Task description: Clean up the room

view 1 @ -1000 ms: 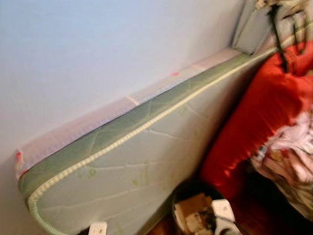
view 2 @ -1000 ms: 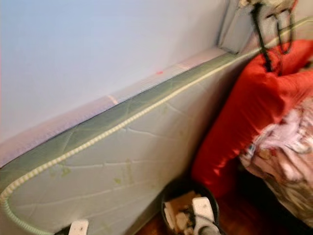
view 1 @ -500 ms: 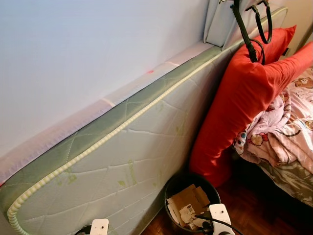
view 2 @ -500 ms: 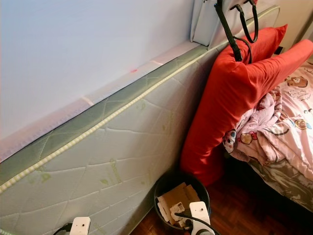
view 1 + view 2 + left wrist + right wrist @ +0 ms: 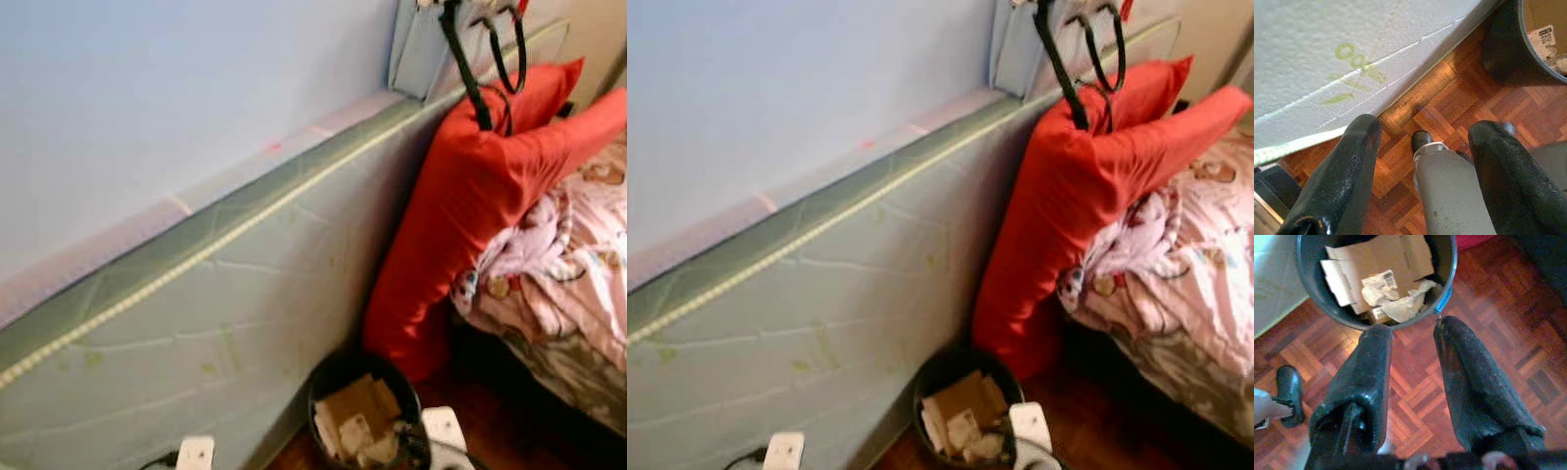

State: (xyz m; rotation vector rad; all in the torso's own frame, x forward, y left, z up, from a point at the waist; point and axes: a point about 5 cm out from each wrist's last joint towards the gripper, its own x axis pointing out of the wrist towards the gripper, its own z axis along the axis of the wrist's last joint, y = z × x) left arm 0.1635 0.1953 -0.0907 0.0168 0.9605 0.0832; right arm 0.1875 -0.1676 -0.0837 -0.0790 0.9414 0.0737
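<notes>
Compared with half a second ago the head view is blurred and the scene has slid slightly; this is taken as camera motion while the robot turns or steps, not as movement of objects. The mattress [image 5: 196,323], red pillow [image 5: 470,206] and pink blanket [image 5: 573,264] are laid out as before.

The right gripper [image 5: 1413,340] is seen with fingers spread moderately wide and nothing held. The black bin [image 5: 1303,279], filled with cardboard scraps and crumpled paper [image 5: 1386,293], sits just beyond its fingertips, above the parquet floor [image 5: 1415,396].

The left gripper [image 5: 1422,132] is also spread wide and empty; the mattress edge lies just ahead of it, and the bin rim off to one side.

No item has been picked up yet. It is judged that the robot is only repositioning near the bin, so the cleanup is at an early or between-items stage.
</notes>
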